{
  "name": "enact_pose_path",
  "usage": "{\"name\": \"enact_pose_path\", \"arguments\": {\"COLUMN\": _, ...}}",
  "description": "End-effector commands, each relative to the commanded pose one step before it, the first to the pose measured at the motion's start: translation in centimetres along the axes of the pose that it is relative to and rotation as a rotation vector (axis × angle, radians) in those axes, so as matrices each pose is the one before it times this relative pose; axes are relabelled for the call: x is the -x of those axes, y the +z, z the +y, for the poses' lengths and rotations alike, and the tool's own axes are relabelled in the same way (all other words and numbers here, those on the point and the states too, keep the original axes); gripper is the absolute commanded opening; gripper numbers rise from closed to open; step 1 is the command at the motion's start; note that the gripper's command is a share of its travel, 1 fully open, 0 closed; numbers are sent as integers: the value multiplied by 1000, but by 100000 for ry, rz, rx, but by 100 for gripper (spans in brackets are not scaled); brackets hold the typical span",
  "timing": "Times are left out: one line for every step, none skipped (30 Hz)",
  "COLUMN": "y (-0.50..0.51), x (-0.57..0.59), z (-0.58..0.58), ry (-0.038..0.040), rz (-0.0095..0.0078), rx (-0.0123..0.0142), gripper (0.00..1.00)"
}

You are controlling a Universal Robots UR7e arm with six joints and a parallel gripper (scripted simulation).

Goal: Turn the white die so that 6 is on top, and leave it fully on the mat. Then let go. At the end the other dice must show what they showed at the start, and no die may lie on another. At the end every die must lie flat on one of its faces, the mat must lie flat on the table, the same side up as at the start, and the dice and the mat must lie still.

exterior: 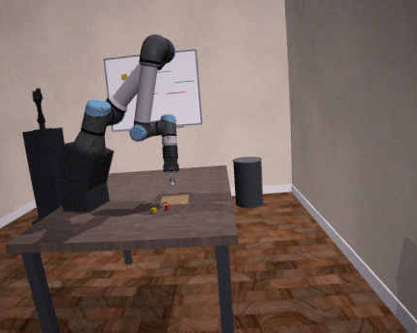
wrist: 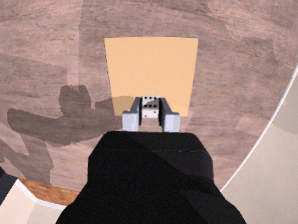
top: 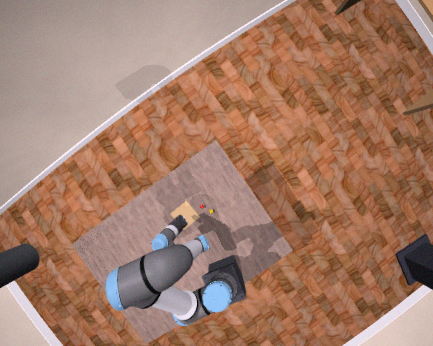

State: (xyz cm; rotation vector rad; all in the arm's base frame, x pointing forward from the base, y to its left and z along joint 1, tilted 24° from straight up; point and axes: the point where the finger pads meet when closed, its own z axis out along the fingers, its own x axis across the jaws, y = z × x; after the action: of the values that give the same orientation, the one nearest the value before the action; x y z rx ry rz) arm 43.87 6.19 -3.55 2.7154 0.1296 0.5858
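My gripper (exterior: 172, 182) (wrist: 150, 106) is shut on the white die (wrist: 150, 106) and holds it up in the air, above the table. In the wrist view the die shows against the near edge of the tan mat (top: 185, 207) (exterior: 181, 198) (wrist: 150, 60). One die face there shows two rows of three pips; a lower face shows fewer pips, too small to read surely. The mat lies flat on the table. A red die (top: 202, 206) (exterior: 168, 207) and a yellow die (top: 211, 211) (exterior: 153, 210) lie apart on the table beside the mat. Their pips cannot be read.
The wooden table (top: 136, 215) (exterior: 198, 228) carries the arm's dark base (top: 238, 280) (exterior: 85, 194). The arm's shadow falls across the table and a corner of the mat. A thin curved line runs on the table near the dice. A dark bin (exterior: 247, 183) stands on the floor beyond the table.
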Motion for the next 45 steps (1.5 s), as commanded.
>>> {"name": "enact_pose_path", "arguments": {"y": -91, "x": -73, "z": 51, "ry": -94, "rz": 519, "rx": -3159, "gripper": 40}}
{"name": "enact_pose_path", "arguments": {"y": -3, "x": -2, "z": 1, "ry": 0, "rz": 14, "rx": -58, "gripper": 40}}
{"name": "enact_pose_path", "arguments": {"y": 0, "x": 0, "z": 0, "ry": 0, "rz": 2, "rx": -9, "gripper": 40}}
{"name": "enact_pose_path", "arguments": {"y": 0, "x": 0, "z": 0, "ry": -1, "rz": -2, "rx": -10, "gripper": 40}}
{"name": "enact_pose_path", "arguments": {"y": 3, "x": 2, "z": 1, "ry": -6, "rz": -15, "rx": -67, "gripper": 40}}
{"name": "enact_pose_path", "arguments": {"y": 0, "x": 0, "z": 0, "ry": 0, "rz": 0, "rx": 0, "gripper": 40}}
{"name": "enact_pose_path", "arguments": {"y": 0, "x": 0, "z": 0, "ry": 0, "rz": 0, "rx": 0, "gripper": 40}}
{"name": "enact_pose_path", "arguments": {"y": 8, "x": 5, "z": 2, "ry": -14, "rz": -38, "rx": -170, "gripper": 40}}
{"name": "enact_pose_path", "arguments": {"y": 15, "x": 9, "z": 3, "ry": -25, "rz": -68, "rx": -308, "gripper": 40}}
{"name": "enact_pose_path", "arguments": {"y": 21, "x": 14, "z": 5, "ry": -36, "rz": -100, "rx": -469, "gripper": 40}}
{"name": "enact_pose_path", "arguments": {"y": 28, "x": 18, "z": 7, "ry": -48, "rz": -131, "rx": -644, "gripper": 40}}
{"name": "enact_pose_path", "arguments": {"y": 34, "x": 22, "z": 9, "ry": -57, "rz": -158, "rx": -826, "gripper": 40}}
{"name": "enact_pose_path", "arguments": {"y": 37, "x": 24, "z": 12, "ry": -63, "rz": -176, "rx": -1004, "gripper": 40}}
{"name": "enact_pose_path", "arguments": {"y": 39, "x": 26, "z": 14, "ry": -66, "rz": -184, "rx": -1174, "gripper": 40}}
{"name": "enact_pose_path", "arguments": {"y": 38, "x": 25, "z": 17, "ry": -65, "rz": -180, "rx": -1327, "gripper": 40}}
{"name": "enact_pose_path", "arguments": {"y": 34, "x": 23, "z": 19, "ry": -60, "rz": -163, "rx": -1460, "gripper": 40}}
{"name": "enact_pose_path", "arguments": {"y": 28, "x": 20, "z": 21, "ry": -51, "rz": -134, "rx": -1567, "gripper": 40}}
{"name": "enact_pose_path", "arguments": {"y": 20, "x": 15, "z": 23, "ry": -39, "rz": -95, "rx": -1644, "gripper": 40}}
{"name": "enact_pose_path", "arguments": {"y": 10, "x": 8, "z": 25, "ry": -25, "rz": -48, "rx": -1690, "gripper": 40}}
{"name": "enact_pose_path", "arguments": {"y": -1, "x": 2, "z": 26, "ry": -11, "rz": 2, "rx": -1703, "gripper": 40}}
{"name": "enact_pose_path", "arguments": {"y": -11, "x": -6, "z": 26, "ry": 3, "rz": 53, "rx": -1682, "gripper": 40}}
{"name": "enact_pose_path", "arguments": {"y": -21, "x": -12, "z": 26, "ry": 16, "rz": 100, "rx": -1629, "gripper": 40}}
{"name": "enact_pose_path", "arguments": {"y": 0, "x": 0, "z": 0, "ry": 0, "rz": 0, "rx": 0, "gripper": 40}}
{"name": "enact_pose_path", "arguments": {"y": 0, "x": 0, "z": 0, "ry": 0, "rz": 0, "rx": 0, "gripper": 40}}
{"name": "enact_pose_path", "arguments": {"y": -29, "x": -18, "z": 26, "ry": 26, "rz": 140, "rx": -1545, "gripper": 40}}
{"name": "enact_pose_path", "arguments": {"y": -35, "x": -22, "z": 25, "ry": 33, "rz": 170, "rx": -1433, "gripper": 40}}
{"name": "enact_pose_path", "arguments": {"y": -38, "x": -25, "z": 23, "ry": 37, "rz": 187, "rx": -1298, "gripper": 40}}
{"name": "enact_pose_path", "arguments": {"y": -39, "x": -26, "z": 21, "ry": 38, "rz": 192, "rx": -1144, "gripper": 40}}
{"name": "enact_pose_path", "arguments": {"y": -37, "x": -25, "z": 18, "ry": 37, "rz": 184, "rx": -975, "gripper": 40}}
{"name": "enact_pose_path", "arguments": {"y": -33, "x": -23, "z": 15, "ry": 33, "rz": 165, "rx": -800, "gripper": 40}}
{"name": "enact_pose_path", "arguments": {"y": -28, "x": -19, "z": 12, "ry": 27, "rz": 137, "rx": -623, "gripper": 40}}
{"name": "enact_pose_path", "arguments": {"y": -21, "x": -15, "z": 9, "ry": 21, "rz": 105, "rx": -452, "gripper": 40}}
{"name": "enact_pose_path", "arguments": {"y": -14, "x": -10, "z": 6, "ry": 14, "rz": 71, "rx": -297, "gripper": 40}}
{"name": "enact_pose_path", "arguments": {"y": -8, "x": -6, "z": 3, "ry": 8, "rz": 40, "rx": -164, "gripper": 40}}
{"name": "enact_pose_path", "arguments": {"y": -3, "x": -2, "z": 1, "ry": 3, "rz": 16, "rx": -65, "gripper": 40}}
{"name": "enact_pose_path", "arguments": {"y": 0, "x": 0, "z": 0, "ry": 0, "rz": 2, "rx": -10, "gripper": 40}}
{"name": "enact_pose_path", "arguments": {"y": 1, "x": 1, "z": 0, "ry": -2, "rz": -4, "rx": -16, "gripper": 40}}
{"name": "enact_pose_path", "arguments": {"y": 5, "x": 4, "z": 1, "ry": -12, "rz": -25, "rx": -102, "gripper": 40}}
{"name": "enact_pose_path", "arguments": {"y": 13, "x": 9, "z": 2, "ry": -28, "rz": -61, "rx": -255, "gripper": 40}}
{"name": "enact_pose_path", "arguments": {"y": 0, "x": 0, "z": 0, "ry": 0, "rz": 0, "rx": 0, "gripper": 40}}
{"name": "enact_pose_path", "arguments": {"y": 0, "x": 0, "z": 0, "ry": 0, "rz": 0, "rx": 0, "gripper": 40}}
{"name": "enact_pose_path", "arguments": {"y": 22, "x": 15, "z": 3, "ry": -49, "rz": -106, "rx": -454, "gripper": 40}}
{"name": "enact_pose_path", "arguments": {"y": 32, "x": 22, "z": 5, "ry": -70, "rz": -152, "rx": -683, "gripper": 40}}
{"name": "enact_pose_path", "arguments": {"y": 40, "x": 28, "z": 7, "ry": -88, "rz": -192, "rx": -924, "gripper": 40}}
{"name": "enact_pose_path", "arguments": {"y": 46, "x": 32, "z": 9, "ry": -100, "rz": -219, "rx": -1164, "gripper": 40}}
